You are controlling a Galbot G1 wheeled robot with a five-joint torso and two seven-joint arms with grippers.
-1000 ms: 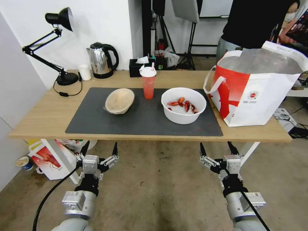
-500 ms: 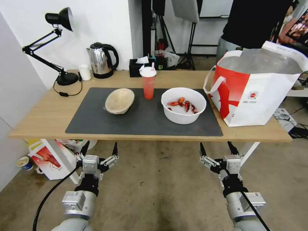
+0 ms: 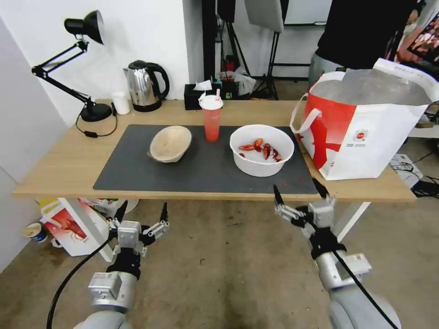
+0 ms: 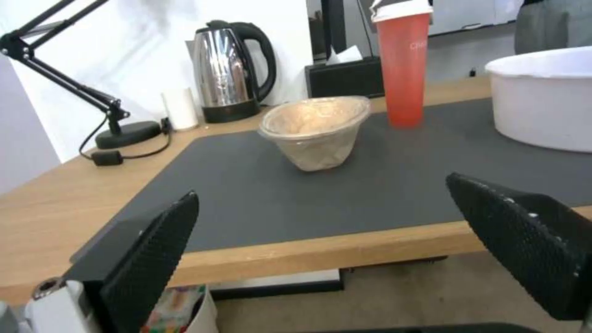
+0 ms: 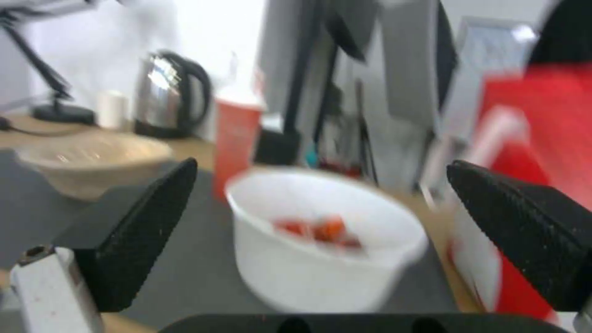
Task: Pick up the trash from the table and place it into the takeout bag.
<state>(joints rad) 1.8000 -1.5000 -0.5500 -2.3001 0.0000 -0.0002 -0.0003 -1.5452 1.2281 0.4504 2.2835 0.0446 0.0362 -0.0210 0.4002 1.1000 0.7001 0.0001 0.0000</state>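
On the dark mat of the table (image 3: pixel 59 169) stand the trash items: a shallow beige bowl (image 3: pixel 170 143), a tall red cup with a white lid (image 3: pixel 211 119) and a wide white bowl holding red crayfish shells (image 3: pixel 261 150). The red-and-white takeout bag (image 3: pixel 366 128) stands open at the table's right end. My right gripper (image 3: pixel 297 189) is open at the table's front edge, just in front of the white bowl (image 5: pixel 321 249). My left gripper (image 3: pixel 143 208) hangs open below the front edge, facing the beige bowl (image 4: pixel 317 132).
A black desk lamp (image 3: pixel 77 68), a steel kettle (image 3: pixel 145 86), a small white cup (image 3: pixel 120 103) and a black tissue box (image 3: pixel 199 95) line the table's back. A crayfish-print box (image 3: pixel 68 226) sits on the floor under the left end. A person stands behind the bag.
My right gripper has risen and moved forward and slightly left, up to the table's front edge. The left arm and the table's things have not moved.
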